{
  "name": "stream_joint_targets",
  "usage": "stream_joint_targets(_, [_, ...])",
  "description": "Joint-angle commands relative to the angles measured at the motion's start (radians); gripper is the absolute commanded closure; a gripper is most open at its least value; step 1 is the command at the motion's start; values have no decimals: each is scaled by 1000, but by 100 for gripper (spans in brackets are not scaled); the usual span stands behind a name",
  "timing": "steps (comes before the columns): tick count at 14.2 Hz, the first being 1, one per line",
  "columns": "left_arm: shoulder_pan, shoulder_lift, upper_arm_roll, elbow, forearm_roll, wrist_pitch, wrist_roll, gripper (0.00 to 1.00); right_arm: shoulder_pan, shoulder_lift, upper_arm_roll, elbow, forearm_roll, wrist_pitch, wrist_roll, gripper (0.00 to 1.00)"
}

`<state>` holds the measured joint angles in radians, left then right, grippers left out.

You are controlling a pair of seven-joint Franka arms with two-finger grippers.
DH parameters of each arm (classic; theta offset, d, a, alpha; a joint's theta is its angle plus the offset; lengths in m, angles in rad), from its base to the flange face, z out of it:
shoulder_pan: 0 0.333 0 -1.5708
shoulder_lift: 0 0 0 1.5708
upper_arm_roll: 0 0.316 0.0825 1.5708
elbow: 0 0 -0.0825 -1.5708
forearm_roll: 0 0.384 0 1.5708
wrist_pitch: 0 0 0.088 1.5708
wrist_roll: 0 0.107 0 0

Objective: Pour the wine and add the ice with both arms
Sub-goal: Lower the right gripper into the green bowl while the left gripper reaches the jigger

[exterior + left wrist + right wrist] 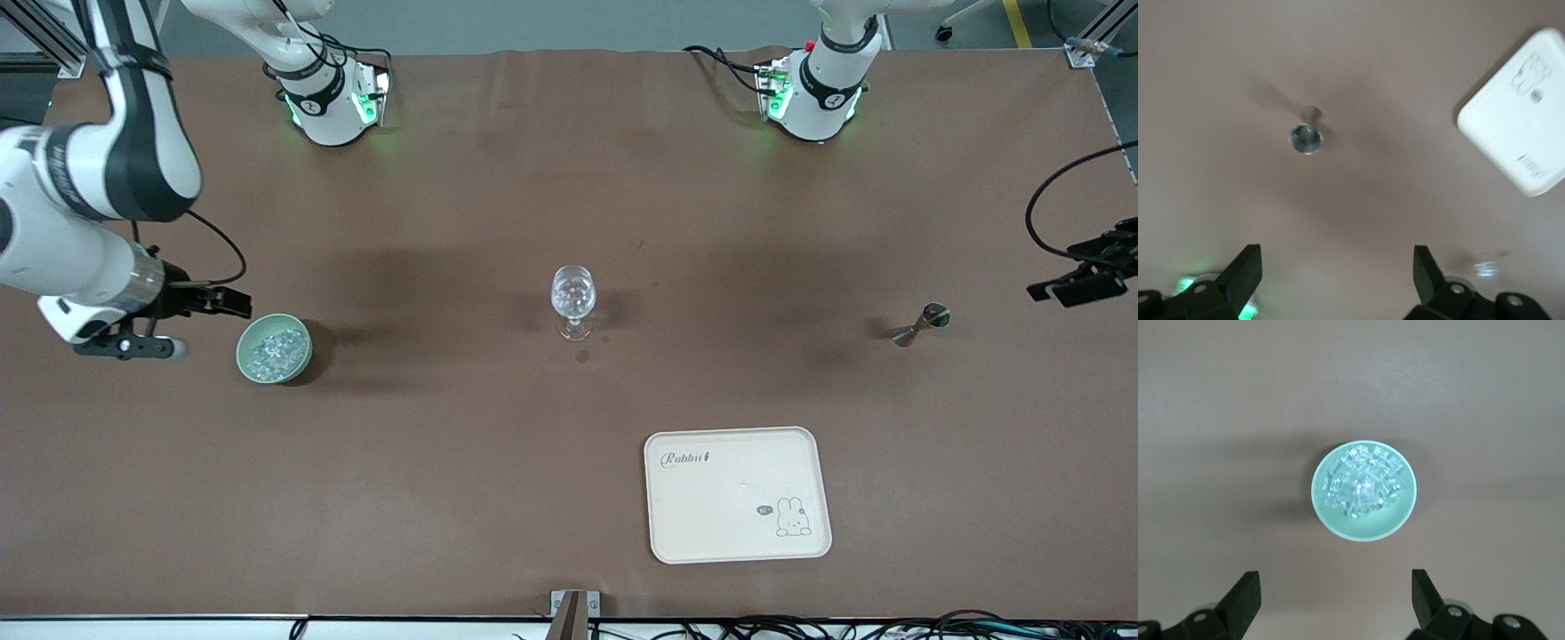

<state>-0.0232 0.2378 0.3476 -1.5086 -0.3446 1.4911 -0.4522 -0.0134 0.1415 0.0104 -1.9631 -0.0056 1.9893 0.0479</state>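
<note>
A clear stemmed glass (pixel 573 300) stands upright at the table's middle. A pale green bowl (pixel 274 348) holds the ice (pixel 276 347), a heap of small clear chunks; bowl (pixel 1363 491) and ice (pixel 1362 484) also show in the right wrist view. A small metal jigger (pixel 921 324) stands toward the left arm's end and shows in the left wrist view (pixel 1306 137). My right gripper (pixel 222 303) is open and empty, up beside the bowl; its own view (pixel 1336 595) shows the jaws wide apart. My left gripper (pixel 1083 274) is open and empty (pixel 1338 273), high past the jigger.
A cream tray (pixel 738 494) with a rabbit print lies nearer to the front camera than the glass and the jigger; it also shows in the left wrist view (pixel 1518 113). A small dark spot (pixel 582 356) marks the brown cloth by the glass's foot.
</note>
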Motion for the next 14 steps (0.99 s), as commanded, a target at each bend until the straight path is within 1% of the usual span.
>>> stream_joint_targets(1, [-4, 79, 135, 18, -248, -8, -101, 0, -10, -4, -1, -129, -7, 162, -14, 0])
stream_joint_targets(2, [-4, 106, 172, 16, -296, -11, -100, 0, -14, 24, -1, -149, -7, 231, -14, 0])
stream_joint_targets(4, [-1, 167, 198, 16, -320, -12, -100, 0, -26, 52, -1, -222, -7, 374, -14, 0])
stream_joint_targets(5, [-3, 214, 220, 16, -361, -12, -100, 0, -28, 64, -1, -240, -7, 416, -14, 0])
stream_joint_targets(7, [-3, 299, 305, 16, -434, -12, -73, 0, -37, 91, -3, -238, -8, 431, -14, 6])
stream_joint_targets(8, [-1, 339, 335, 16, -486, -12, -54, 0, -37, 107, -3, -238, -8, 439, -14, 13])
stream_joint_targets(9, [0, 374, 371, 16, -532, -17, -40, 0, -37, 118, -3, -238, -8, 456, -16, 15])
stream_joint_targets(11, [-1, 403, 387, 16, -579, -52, -40, 0, -39, 153, -3, -240, -19, 509, -19, 18])
stream_joint_targets(12, [0, 416, 387, 13, -580, -61, -40, 0, -39, 164, -6, -241, -40, 517, -17, 20])
stream_joint_targets(13, [2, 437, 389, 14, -589, -61, -48, 1, -39, 164, -7, -244, -43, 517, -17, 22])
stream_joint_targets(14, [2, 474, 390, 16, -609, -61, -72, 3, -39, 164, -7, -244, -43, 517, -17, 26])
